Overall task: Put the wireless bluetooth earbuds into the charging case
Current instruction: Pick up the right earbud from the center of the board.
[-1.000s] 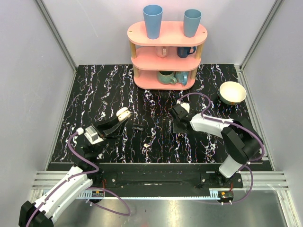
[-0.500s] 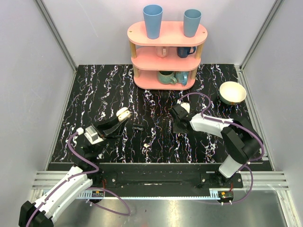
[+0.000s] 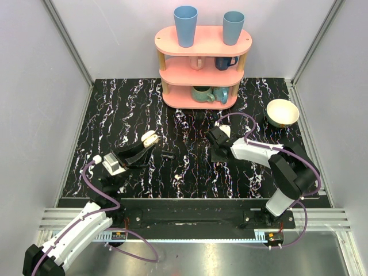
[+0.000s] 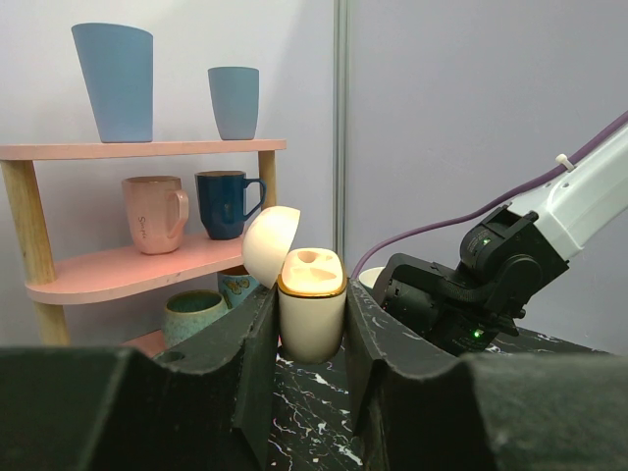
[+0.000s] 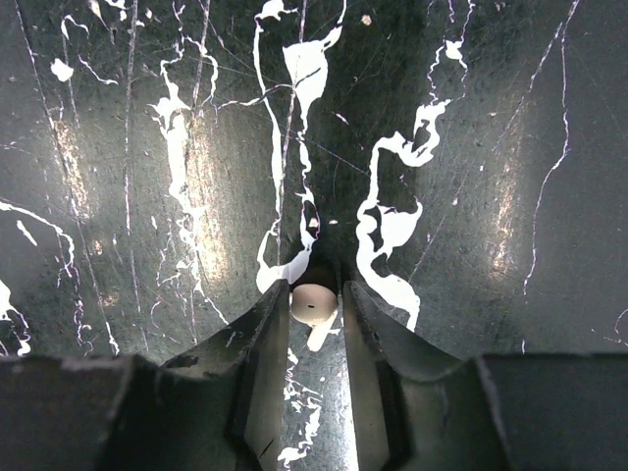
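My left gripper [image 3: 148, 142] is shut on the charging case [image 3: 150, 138] and holds it upright above the table's left middle. In the left wrist view the cream case [image 4: 312, 314] sits clamped between both fingers [image 4: 257, 343], its lid [image 4: 269, 243] hinged open to the left. My right gripper [image 3: 217, 153] points down at the table centre. In the right wrist view its fingers [image 5: 270, 334] close around one small white earbud [image 5: 314, 305] lying on the marble top. That earbud is hidden in the top view. Another earbud shows on the table, in front of the small dark object.
A pink three-tier shelf [image 3: 201, 63] with blue cups and mugs stands at the back centre. A cream bowl [image 3: 282, 112] sits at the back right. A small dark object [image 3: 168, 154] lies on the black marble table [image 3: 115, 109] between the grippers.
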`<state>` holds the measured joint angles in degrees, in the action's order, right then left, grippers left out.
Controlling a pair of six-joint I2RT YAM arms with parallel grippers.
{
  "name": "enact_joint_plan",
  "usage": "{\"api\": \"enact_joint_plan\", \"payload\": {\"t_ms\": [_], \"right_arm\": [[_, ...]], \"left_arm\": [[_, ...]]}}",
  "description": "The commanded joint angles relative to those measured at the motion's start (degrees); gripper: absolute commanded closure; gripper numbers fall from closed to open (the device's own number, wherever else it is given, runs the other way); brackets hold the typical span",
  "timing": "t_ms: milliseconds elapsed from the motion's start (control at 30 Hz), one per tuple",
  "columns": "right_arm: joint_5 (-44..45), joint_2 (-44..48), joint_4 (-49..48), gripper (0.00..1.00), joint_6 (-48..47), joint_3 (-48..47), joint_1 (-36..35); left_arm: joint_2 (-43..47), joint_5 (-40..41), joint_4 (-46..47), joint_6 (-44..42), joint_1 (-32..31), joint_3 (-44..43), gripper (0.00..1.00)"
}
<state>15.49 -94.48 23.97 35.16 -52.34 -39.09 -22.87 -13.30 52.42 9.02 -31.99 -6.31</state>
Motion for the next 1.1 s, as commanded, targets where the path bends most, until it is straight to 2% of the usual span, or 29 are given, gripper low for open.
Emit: {"api": "enact_joint_plan", "payload": {"t_ms": [0,367,500,600,767,900,1067], "right_arm": [[0.4,0.3,0.8,0.65,-0.5,-0.9,0.2],[0.3,1.7,0.6,0.75,-2.0,-1.6,0.3],[-1.3,5.3,-1.2,0.83,-4.8,-1.9,0.2],[-0.3,8.9,-2.3,0.85,-6.5,-2.3,-0.4],[7.3,16.2,-5.1,0.87,-13.0,-3.5,-4.7],[16.7,23.4,-9.8,0.87,-19.0,-4.7,-12.3],[20.5,27.8,-18.6,0.87,-26.9,-5.3,-17.1]], "left_arm": [[0.4,-0.2,3.0,0.1,-0.2,-1.7,1.0],[0.1,-0.2,3.0,0.2,-0.2,-1.7,1.0],[0.0,-0.2,3.1,0.2,-0.2,-1.8,1.0],[-0.3,-0.5,3.0,0.2,-0.2,-2.1,1.0],[-0.9,-0.8,2.9,0.6,-0.2,-2.7,1.0],[-2.0,-1.5,2.4,1.0,-0.2,-3.7,1.0],[-3.8,-2.4,2.3,2.1,-0.2,-5.1,1.0]]}}
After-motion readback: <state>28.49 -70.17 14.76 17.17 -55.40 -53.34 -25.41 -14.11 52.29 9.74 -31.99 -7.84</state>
